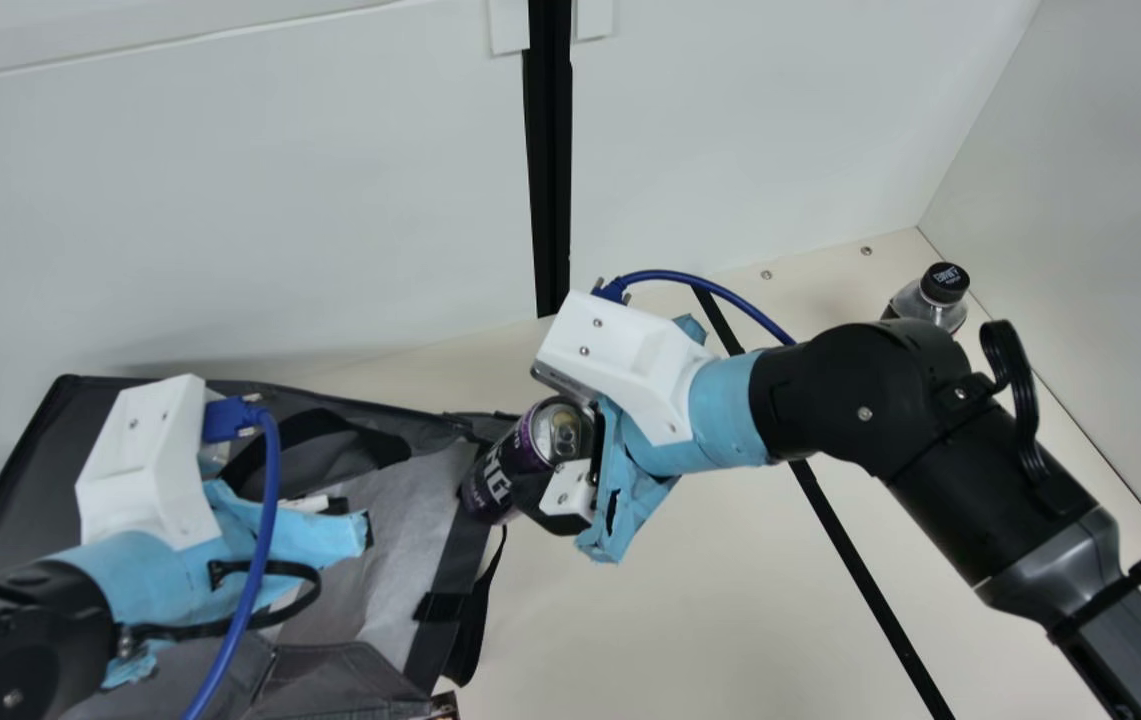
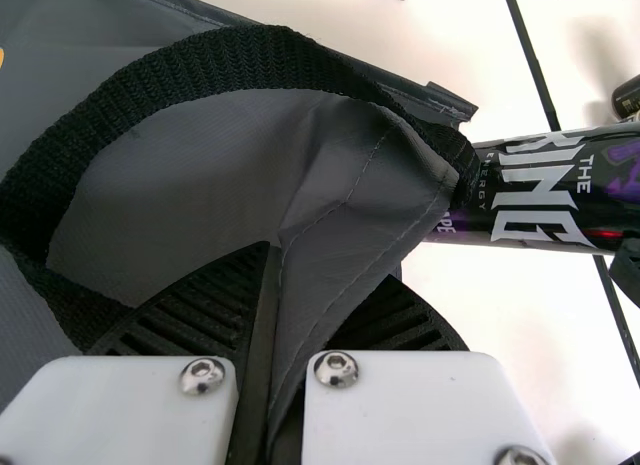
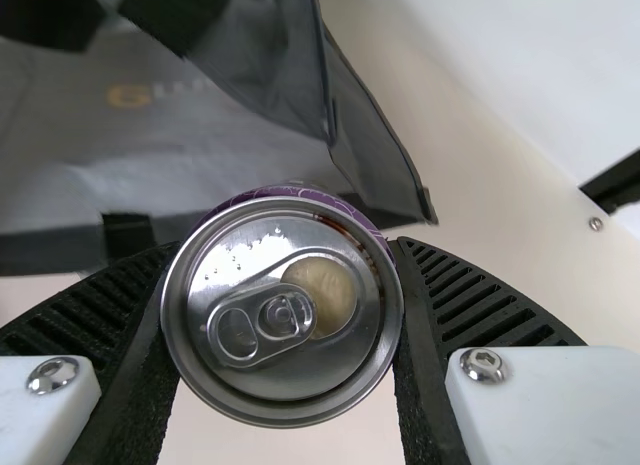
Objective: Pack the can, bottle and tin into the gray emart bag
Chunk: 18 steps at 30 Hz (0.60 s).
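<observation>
Holding the can [image 1: 502, 470] in right jaws, the gray bag [image 1: 15, 490] in left jaws, well apart from the bottle [image 1: 944, 287].

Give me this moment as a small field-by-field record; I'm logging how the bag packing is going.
Bag: dark gray, on the table, toward the main view's left
Strap: black, looped across the bag
Left gripper: closed on a fold of the bag
Right gripper: holding the can
Can: dark with purple, tilted, at the bag's right edge in the main view
Bottle: dark cap, standing unpacked near the main view's right wall
</observation>
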Each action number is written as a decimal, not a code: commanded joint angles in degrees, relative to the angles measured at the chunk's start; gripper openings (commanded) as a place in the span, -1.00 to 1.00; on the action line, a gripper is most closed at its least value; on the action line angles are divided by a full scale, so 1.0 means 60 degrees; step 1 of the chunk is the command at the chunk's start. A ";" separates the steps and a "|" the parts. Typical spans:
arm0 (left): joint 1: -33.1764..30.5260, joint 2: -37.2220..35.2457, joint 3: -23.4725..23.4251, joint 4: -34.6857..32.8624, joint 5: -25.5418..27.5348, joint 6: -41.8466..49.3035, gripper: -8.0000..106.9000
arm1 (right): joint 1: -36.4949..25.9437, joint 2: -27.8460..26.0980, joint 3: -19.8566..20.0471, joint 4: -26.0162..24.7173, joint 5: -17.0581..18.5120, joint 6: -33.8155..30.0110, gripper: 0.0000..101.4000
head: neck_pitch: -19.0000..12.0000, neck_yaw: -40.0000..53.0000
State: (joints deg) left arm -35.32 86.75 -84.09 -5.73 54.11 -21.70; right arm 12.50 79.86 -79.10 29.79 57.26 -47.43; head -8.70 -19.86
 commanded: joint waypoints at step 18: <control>0.0000 0.0000 0.0000 0.0000 0.0000 0.0000 -0.68 | -0.0122 -0.0148 0.1062 0.2417 -0.0916 -0.1439 -1.00 | -0.0216 -0.0023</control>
State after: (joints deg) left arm -35.32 86.75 -84.09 -5.73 54.11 -21.70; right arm 11.70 79.00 -73.03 43.63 51.88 -55.84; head -8.70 -19.86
